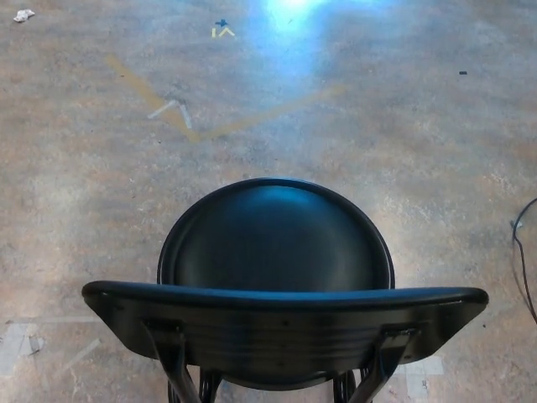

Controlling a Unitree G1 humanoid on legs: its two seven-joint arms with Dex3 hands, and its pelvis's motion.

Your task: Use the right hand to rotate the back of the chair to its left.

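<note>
Fingers aren't seen anywhere, so their state can't be told; the chair [277, 285] backrest [285, 323] at lower frame could be bumped blindly.

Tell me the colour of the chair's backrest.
Black, glossy; the backrest shows best in the head view, matching the round seat.

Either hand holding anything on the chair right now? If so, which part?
Nothing is held. Neither hand is in view; the chair stands alone on the floor, its backrest nearest the camera, untouched.
</note>
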